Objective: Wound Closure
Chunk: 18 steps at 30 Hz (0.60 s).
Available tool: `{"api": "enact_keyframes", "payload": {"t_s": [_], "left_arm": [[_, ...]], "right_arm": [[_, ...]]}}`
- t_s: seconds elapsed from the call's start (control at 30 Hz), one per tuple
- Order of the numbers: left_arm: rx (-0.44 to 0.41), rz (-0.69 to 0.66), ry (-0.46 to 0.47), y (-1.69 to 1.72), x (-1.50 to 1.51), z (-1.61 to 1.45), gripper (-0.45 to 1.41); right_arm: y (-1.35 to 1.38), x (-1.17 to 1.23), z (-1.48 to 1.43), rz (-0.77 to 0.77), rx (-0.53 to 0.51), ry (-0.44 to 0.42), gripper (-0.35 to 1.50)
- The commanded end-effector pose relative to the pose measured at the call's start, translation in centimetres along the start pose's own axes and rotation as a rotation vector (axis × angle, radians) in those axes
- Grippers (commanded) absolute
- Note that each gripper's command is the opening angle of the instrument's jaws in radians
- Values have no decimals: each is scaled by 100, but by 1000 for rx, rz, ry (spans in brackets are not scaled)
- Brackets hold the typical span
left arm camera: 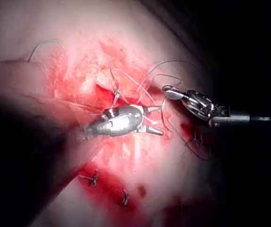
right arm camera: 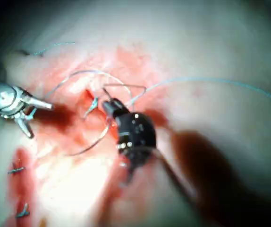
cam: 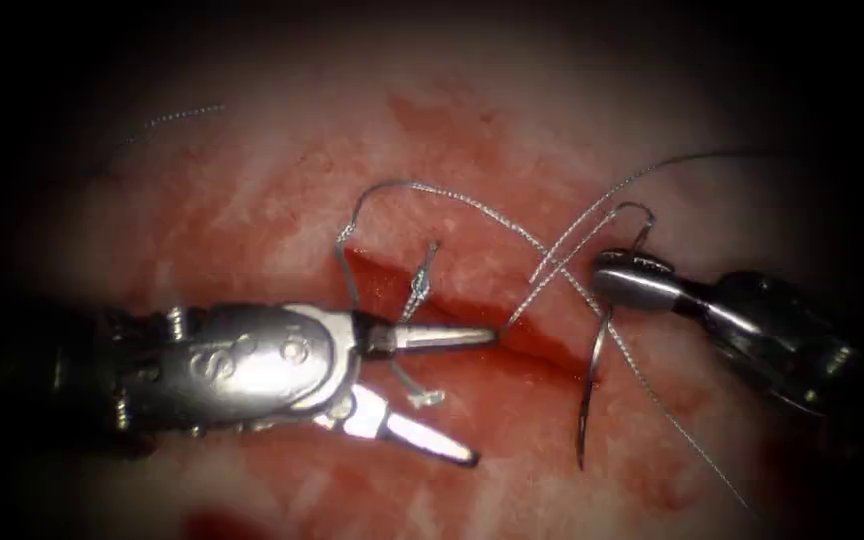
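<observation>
Closest to the lens is the left claw (cam: 432, 395), jaws spread wide with nothing in them, its upper tip lying right over the cut (cam: 532, 335) and a knotted stitch with short tails (cam: 419, 290) just beside it. Over on the right of the cut, the right claw (cam: 632, 275) is clamped down on the needle (cam: 592, 385) near its thread end, and the rest of the curve hangs free, down over the tissue (cam: 252, 210), not stuck in it as far as I can tell. Thread (cam: 452, 195) arcs from the left edge of the cut across to the right claw and crosses itself on the way.

My worry: that crossing could snag or knot up if pulled. Also that open upper tip sits right by the thread, so closing blind might pinch or fray it. And the point hangs close to the tissue, so a small dip could scratch it.
</observation>
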Motion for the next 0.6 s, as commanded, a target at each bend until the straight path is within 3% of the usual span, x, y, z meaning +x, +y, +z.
{"api": "enact_keyframes", "payload": {"t_s": [0.03,0.13,0.2,0.27,0.33,0.37,0.57,0.6], "left_arm": [[-13,-15,-80,1,-13,9,47],[13,-71,-258,-2,-23,15,37],[75,-94,-426,-7,-37,22,37],[110,-96,-498,-14,-48,26,38],[135,-115,-519,-22,-55,29,34],[158,-153,-517,-32,-61,33,22],[165,-199,-551,-46,-72,44,2],[155,-213,-595,-47,-77,48,-5]], "right_arm": [[-3,-4,1,-14,2,4,-35],[-9,-3,2,-21,16,8,-35],[-16,-1,5,-36,23,5,-35],[-20,-1,6,-46,24,4,-35],[-24,0,7,-62,27,4,-35],[-27,0,8,-66,29,3,-35],[-29,0,8,-78,27,5,-35],[-29,0,8,-78,27,5,-35]]}}
